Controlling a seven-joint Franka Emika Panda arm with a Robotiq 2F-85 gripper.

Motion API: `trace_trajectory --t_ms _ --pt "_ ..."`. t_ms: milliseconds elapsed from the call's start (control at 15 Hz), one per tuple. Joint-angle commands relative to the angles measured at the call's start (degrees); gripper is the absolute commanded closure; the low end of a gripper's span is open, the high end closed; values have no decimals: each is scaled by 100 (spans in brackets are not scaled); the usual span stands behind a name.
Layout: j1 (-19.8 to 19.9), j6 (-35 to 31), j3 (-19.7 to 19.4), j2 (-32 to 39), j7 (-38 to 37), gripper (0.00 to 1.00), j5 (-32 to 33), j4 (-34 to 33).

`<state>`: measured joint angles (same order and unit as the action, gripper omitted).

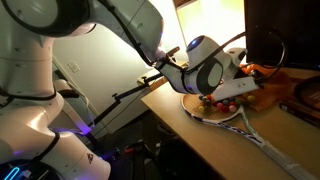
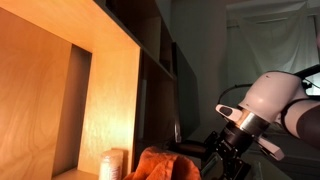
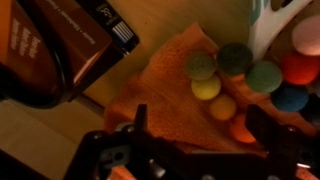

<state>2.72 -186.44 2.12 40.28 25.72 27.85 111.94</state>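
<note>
I am looking through three cameras at a claw hanging over a cluttered wooden counter (image 1: 205, 132).

The largest thing is a tall, pale wooden shelf unit (image 2: 60, 90), well off to one side of the claw in an exterior view. Next is the white, rounded robot arm (image 1: 60, 40), which reaches across the counter's edge and ends in the claw (image 1: 225, 88).

Ahead of the claw and off to the right lies a white-rimmed racket (image 1: 265, 145). Its oval head is off to the right of the fingers and its thin shaft runs away from the claw along the counter.

A crumpled orange cloth (image 3: 165, 85) spreads out below and ahead of the claw. In the wrist view it fills the gap between the two dark fingers (image 3: 137, 120).

A brown cardboard box with a black printed corner (image 3: 70, 35) sits ahead of the claw and off to one side, just short of the cloth's edge.

Smallest is a cluster of small round coloured balls (image 3: 207, 87), in yellow, green, teal, blue, red and orange. They rest close together on the cloth just ahead of the fingertips. The nearest, an orange one, lies just beside one finger.

The claw's jaws are spread fully wide and have hold of nothing. It hovers just above the cloth, and I cannot tell whether either finger touches it.
</note>
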Motion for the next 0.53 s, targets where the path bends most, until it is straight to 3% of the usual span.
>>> trace_trajectory --t_ms 0,267,400,467 --pt "201 373 231 123 215 0 50 -302" --pt "229 745 293 209 312 1 1 -495" --pt "225 933 316 249 308 26 -58 -583" --pt "226 1044 323 261 335 29 -64 -624"
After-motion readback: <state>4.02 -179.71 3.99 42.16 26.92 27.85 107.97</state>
